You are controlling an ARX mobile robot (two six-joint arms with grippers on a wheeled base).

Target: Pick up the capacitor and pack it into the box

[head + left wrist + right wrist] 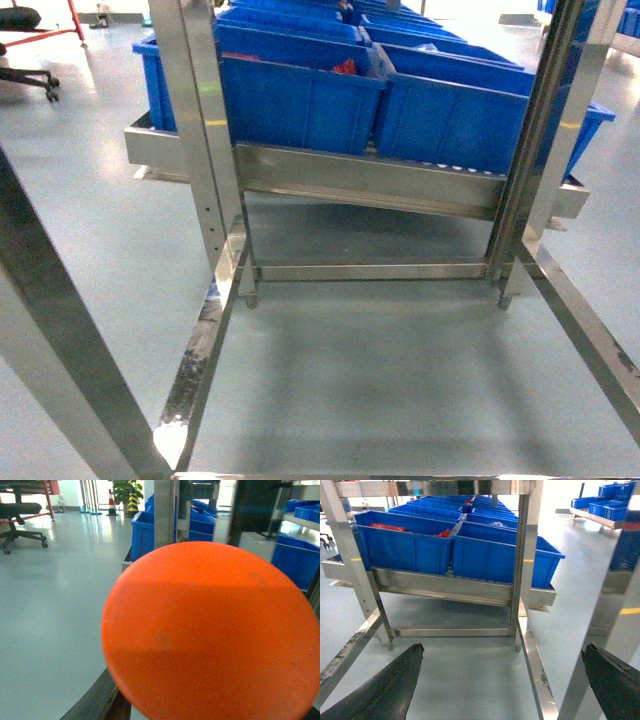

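Between my right end effector's two dark fingers, spread wide and pinching nothing, I see bare grey floor and the steel rack ahead. My left end effector is another story: an orange disc fills its wrist view, and it is most likely closed on that disc. Outward now: blue bins line the sloped shelf, some with red contents, too small to name. The capacitor is most likely that orange disc, and the only boxes in sight are the blue bins, but its heading and long axis are beyond telling. My read: this is the carrying step, the orange disc most likely already in my left grip. Next I must take the part to the box and pack it.
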